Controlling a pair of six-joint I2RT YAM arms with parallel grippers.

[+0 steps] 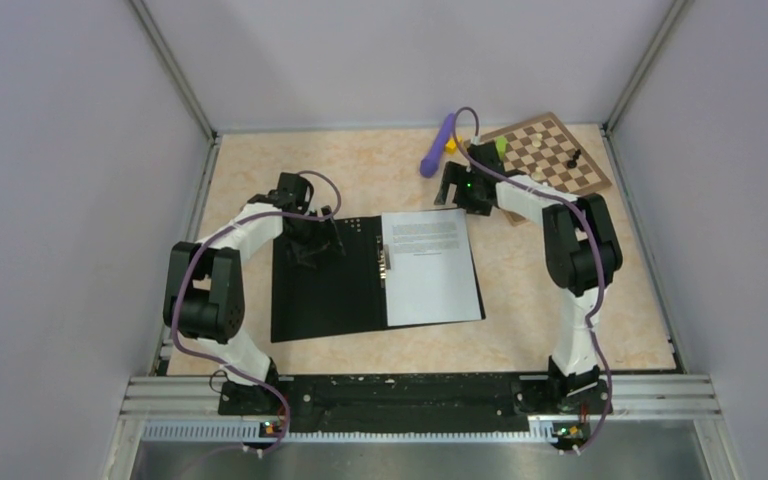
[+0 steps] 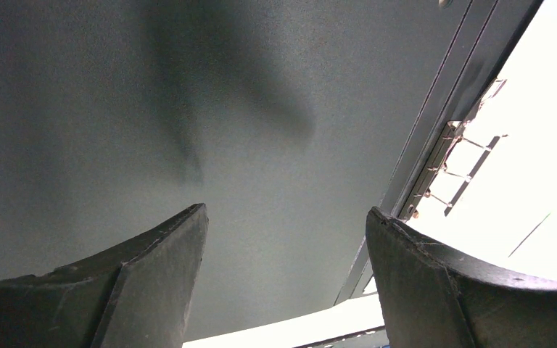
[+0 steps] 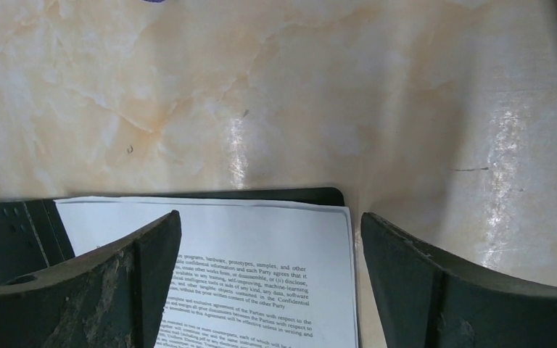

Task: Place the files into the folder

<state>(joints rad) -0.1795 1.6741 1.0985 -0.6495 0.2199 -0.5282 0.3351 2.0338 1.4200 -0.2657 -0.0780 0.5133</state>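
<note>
The folder (image 1: 325, 285) lies open on the table, black inner faces up. The files (image 1: 428, 266), white printed sheets, lie on its right half beside the metal clip (image 1: 385, 262). My left gripper (image 1: 322, 240) hangs open over the far part of the folder's left half; its wrist view shows the black face (image 2: 188, 109) and the clip (image 2: 450, 163) at the right. My right gripper (image 1: 452, 187) is open and empty just beyond the folder's far right corner. Its wrist view shows the files (image 3: 261, 246) and the folder's corner (image 3: 319, 194) between the fingers (image 3: 435, 290).
A brown chessboard (image 1: 550, 155) with a black piece (image 1: 574, 158) lies at the far right. A purple object (image 1: 438, 146) and small yellow and green items (image 1: 475, 146) lie near it. Walls enclose the tabletop on three sides.
</note>
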